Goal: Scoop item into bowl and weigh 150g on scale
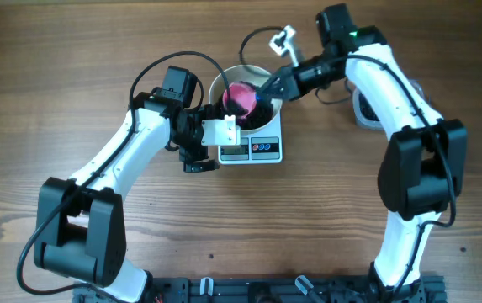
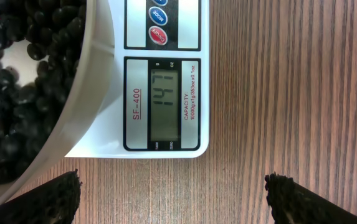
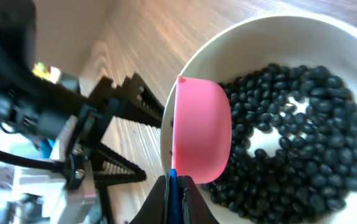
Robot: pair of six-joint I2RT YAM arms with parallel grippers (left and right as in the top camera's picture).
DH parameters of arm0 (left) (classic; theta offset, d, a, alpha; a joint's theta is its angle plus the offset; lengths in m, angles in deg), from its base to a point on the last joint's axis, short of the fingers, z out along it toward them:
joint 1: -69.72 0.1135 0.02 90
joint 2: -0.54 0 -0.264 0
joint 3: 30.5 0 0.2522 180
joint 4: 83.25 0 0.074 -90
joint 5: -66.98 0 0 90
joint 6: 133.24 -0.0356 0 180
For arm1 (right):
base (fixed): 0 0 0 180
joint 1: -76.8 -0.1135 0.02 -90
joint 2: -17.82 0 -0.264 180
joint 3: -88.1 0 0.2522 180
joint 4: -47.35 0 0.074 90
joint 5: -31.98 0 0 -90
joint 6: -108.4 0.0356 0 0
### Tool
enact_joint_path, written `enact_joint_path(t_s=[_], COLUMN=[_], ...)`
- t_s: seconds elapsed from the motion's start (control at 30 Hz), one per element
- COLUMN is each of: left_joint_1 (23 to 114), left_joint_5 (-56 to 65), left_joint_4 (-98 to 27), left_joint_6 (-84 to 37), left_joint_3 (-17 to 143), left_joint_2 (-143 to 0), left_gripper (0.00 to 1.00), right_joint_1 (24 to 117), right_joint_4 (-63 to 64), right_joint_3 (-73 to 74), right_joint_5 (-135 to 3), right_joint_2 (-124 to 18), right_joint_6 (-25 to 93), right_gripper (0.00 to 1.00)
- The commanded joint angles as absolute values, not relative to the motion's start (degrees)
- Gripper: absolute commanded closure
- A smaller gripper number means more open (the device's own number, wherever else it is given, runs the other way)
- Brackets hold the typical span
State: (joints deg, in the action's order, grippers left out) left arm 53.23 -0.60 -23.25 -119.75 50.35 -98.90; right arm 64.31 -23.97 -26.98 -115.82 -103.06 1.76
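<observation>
- Currently the pink scoop (image 3: 200,134) is gripped by its handle in the right gripper (image 3: 175,199), whose jaws are clamped tight on it. Only the cup's outer shell is turned to the right wrist camera, so whether any beans lie inside cannot be told.
- The scoop is held above the white bowl (image 3: 259,43), within its rim, and the black beans (image 3: 290,137) are heaped in the bowl directly beneath and beyond the cup.
- The bowl is seated on the scale (image 1: 253,151), which stands on the wooden table (image 2: 290,93) between the two arms.
- On the display (image 2: 164,104) a figure that appears to be 147 can be read, so the weighing is judged to be a few beans short of the target.
- The left gripper (image 2: 172,199) is spread wide and nothing is held in it. It is placed just beside the front of the scale, over bare wood, with the display in plain view of its camera.
- The scoop's long axis runs from the cup back along the handle to the right gripper, slanting toward the far right of the table in the overhead view. Since the bowl lies straight below the cup, any topping-up is judged to fall to the right arm, by a slight roll about that handle axis.
- Overshooting is judged the main risk, so only a very small addition is called for.
</observation>
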Motion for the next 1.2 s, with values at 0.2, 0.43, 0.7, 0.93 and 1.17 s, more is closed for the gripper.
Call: enact_joint_path(t_s=[0.2, 0.43, 0.7, 0.93, 1.17], left_joint_1=[53.38, 53.38, 53.38, 53.38, 53.38], left_joint_5=[0.53, 0.53, 0.53, 0.53, 0.53], left_joint_4=[-23.25, -23.25, -23.25, -23.25, -23.25], left_joint_6=[-120.82, -120.82, -120.82, -120.82, -120.82], left_joint_3=[49.85, 49.85, 49.85, 49.85, 49.85], left_joint_2=[-99.49, -99.49, -99.49, -99.49, -99.49], left_gripper=[0.0, 0.0, 0.0, 0.0, 0.0], right_joint_1=[69.01, 69.01, 69.01, 68.94, 66.61], right_joint_4=[-16.63, -16.58, -11.16, -12.12, -22.83], right_joint_3=[-26.52, -26.58, -26.58, -26.58, -26.56], right_joint_5=[-122.75, -106.4, -101.24, -112.28, -115.08], right_joint_2=[-103.8, -103.8, -103.8, -103.8, -103.8], right_joint_6=[12.47, 16.06, 16.08, 15.12, 9.17], right_gripper=[0.96, 0.96, 0.96, 0.96, 0.96])
